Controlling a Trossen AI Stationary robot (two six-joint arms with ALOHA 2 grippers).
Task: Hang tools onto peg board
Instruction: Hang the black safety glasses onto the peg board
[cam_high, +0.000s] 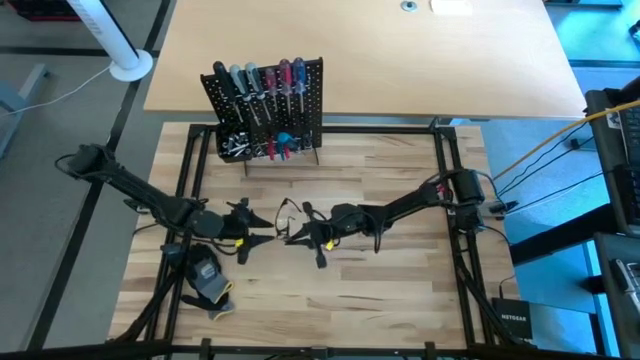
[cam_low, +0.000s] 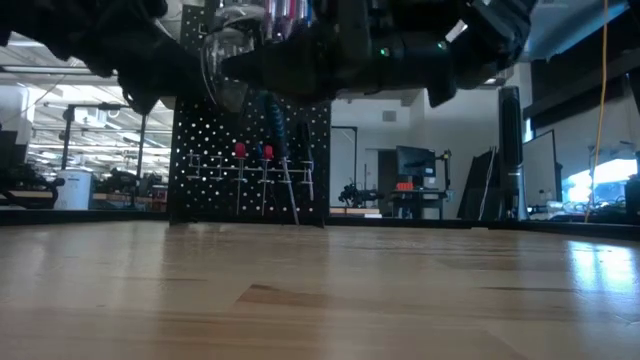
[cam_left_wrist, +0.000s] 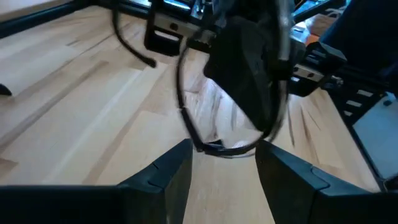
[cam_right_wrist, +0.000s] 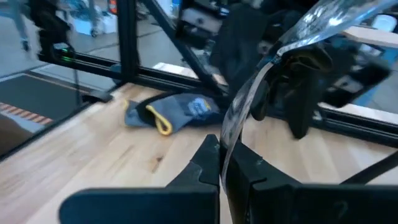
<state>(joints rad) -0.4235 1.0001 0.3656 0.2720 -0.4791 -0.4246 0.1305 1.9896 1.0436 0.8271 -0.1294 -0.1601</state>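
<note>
As listed from the front edge of the tabletop (cam_high: 400, 300) toward the back:

Item 1. Glove (cam_high: 207, 281), grey-black with yellow trim, lying flat at the front left corner. No arm is holding it, so it appears to be set aside.

Item 2. Safety glasses (cam_right_wrist: 245, 109), clear lens on a thin dark frame, held in the air above the middle of the tabletop between the 2 arms.

Item 3. Right gripper (cam_right_wrist: 219, 152), reaching in from the right. Its fingers are closed on the edge of the lens and carry the glasses' whole weight. They are probably pinched at the lens so that the frame stays free for the other arm.

Item 4. Left gripper (cam_left_wrist: 224, 147), reaching in from the left to face the right one. Its fingers are spread apart with the lower rim of the frame level with the gap and nothing clamped. This reads as a handover, but whether it is giving or taking cannot be told.

Item 5. Peg board (cam_high: 305, 90), upright at the back, well apart from both arms. The tools (cam_high: 265, 85), a row of screwdrivers, hang on it by their shafts with the handles up. Its bin (cam_high: 232, 148) at the lower corner holds small silver bits.
</note>
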